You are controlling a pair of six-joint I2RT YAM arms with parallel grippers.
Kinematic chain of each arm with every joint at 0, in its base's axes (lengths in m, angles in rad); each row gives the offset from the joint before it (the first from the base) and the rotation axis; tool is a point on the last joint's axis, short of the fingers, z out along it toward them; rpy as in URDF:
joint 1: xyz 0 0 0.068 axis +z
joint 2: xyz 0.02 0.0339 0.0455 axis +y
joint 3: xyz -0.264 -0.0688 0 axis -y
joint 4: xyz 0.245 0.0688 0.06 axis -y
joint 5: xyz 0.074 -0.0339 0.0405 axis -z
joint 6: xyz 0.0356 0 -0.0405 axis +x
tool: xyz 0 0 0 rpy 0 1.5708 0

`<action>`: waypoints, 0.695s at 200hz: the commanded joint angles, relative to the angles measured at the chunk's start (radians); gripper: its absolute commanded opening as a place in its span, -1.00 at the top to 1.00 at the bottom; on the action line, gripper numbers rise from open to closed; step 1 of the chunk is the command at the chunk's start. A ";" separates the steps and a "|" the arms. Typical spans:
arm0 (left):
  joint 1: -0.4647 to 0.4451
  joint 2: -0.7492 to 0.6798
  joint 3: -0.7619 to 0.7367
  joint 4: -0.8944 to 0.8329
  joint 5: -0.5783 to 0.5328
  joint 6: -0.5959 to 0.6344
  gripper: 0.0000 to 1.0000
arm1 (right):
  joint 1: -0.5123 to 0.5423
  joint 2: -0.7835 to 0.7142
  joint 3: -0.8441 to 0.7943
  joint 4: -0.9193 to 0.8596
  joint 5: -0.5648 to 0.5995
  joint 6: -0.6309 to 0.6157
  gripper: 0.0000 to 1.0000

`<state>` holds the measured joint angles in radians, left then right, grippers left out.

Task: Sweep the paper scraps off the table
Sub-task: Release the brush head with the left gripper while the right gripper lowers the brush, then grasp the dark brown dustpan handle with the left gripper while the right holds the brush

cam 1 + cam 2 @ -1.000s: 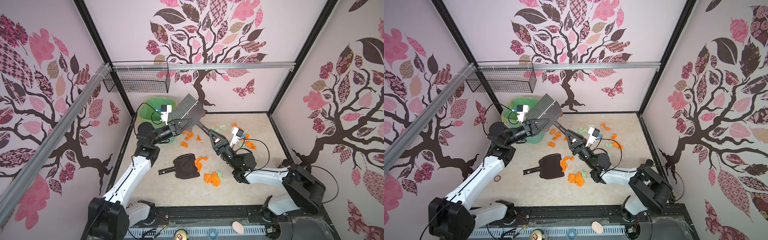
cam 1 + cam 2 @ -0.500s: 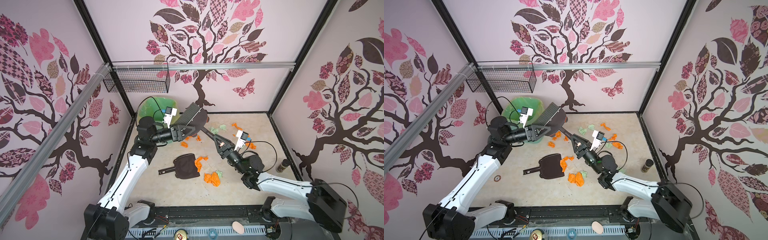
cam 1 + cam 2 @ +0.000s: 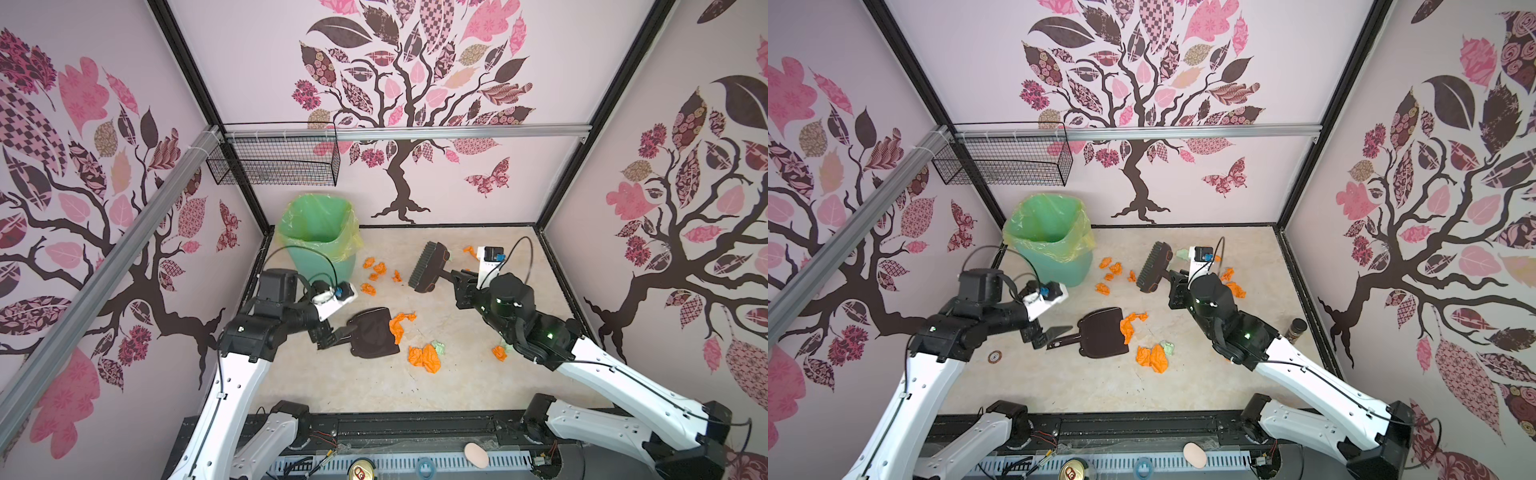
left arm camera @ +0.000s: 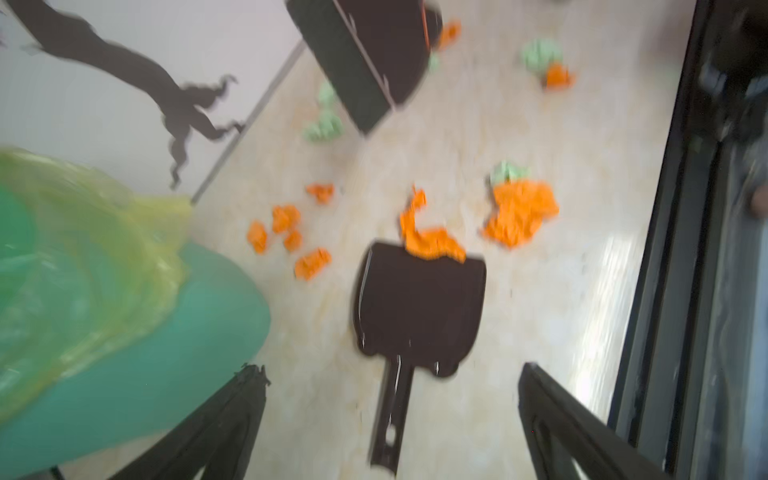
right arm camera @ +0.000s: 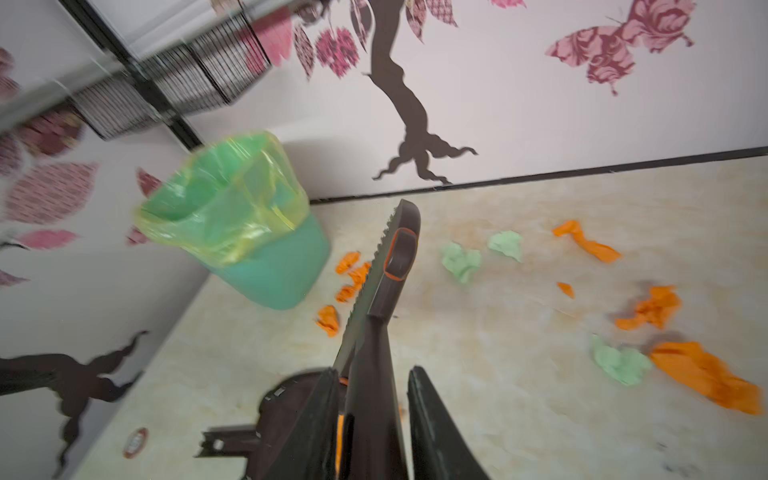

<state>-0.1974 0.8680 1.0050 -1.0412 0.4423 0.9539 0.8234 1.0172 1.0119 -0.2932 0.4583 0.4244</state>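
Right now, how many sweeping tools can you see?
2. The hand brush is clamped in the right gripper; the dustpan lies flat on the table, its handle by the open left gripper.

You've got two matching arms; the left arm [image 3: 232, 390] and the right arm [image 3: 619, 372] each run long white links between chunky black joint housings; a small green light [image 3: 549, 335] glows on the black elbow block; a white camera mount [image 3: 332, 302] with a blue plug sits on each wrist; a thin black cable [image 3: 299, 247] loops off it; the jaws are black, tapered plates with open triangular cut-outs.
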 commanded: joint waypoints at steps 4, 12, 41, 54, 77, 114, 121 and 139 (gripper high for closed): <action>0.008 -0.053 -0.209 -0.075 -0.214 0.388 -0.94 | 0.002 0.103 0.177 -0.343 0.137 -0.060 0.87; 0.016 -0.047 -0.235 -0.091 -0.209 0.411 -0.94 | 0.002 0.143 0.224 -0.384 0.158 -0.073 0.88; 0.033 0.062 -0.276 -0.128 -0.198 0.459 -0.76 | 0.002 0.311 0.409 -0.538 0.252 -0.137 0.93; 0.037 0.118 -0.305 -0.080 -0.221 0.466 -0.66 | 0.002 0.393 0.500 -0.615 0.303 -0.175 0.96; 0.079 0.155 -0.353 0.059 -0.206 0.497 -0.67 | 0.006 0.496 0.616 -0.672 0.356 -0.255 0.96; 0.104 0.296 -0.319 0.170 -0.184 0.499 -0.66 | 0.007 0.561 0.680 -0.663 0.332 -0.374 0.94; 0.108 0.334 -0.302 0.183 -0.174 0.491 -0.65 | 0.007 0.563 0.679 -0.653 0.316 -0.379 0.94; 0.117 0.432 -0.263 0.215 -0.164 0.476 -0.62 | 0.007 0.553 0.670 -0.623 0.252 -0.378 0.94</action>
<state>-0.0948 1.2083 0.6773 -0.9089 0.2428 1.4311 0.8246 1.5681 1.6466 -0.9176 0.7456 0.0967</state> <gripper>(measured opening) 0.819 0.304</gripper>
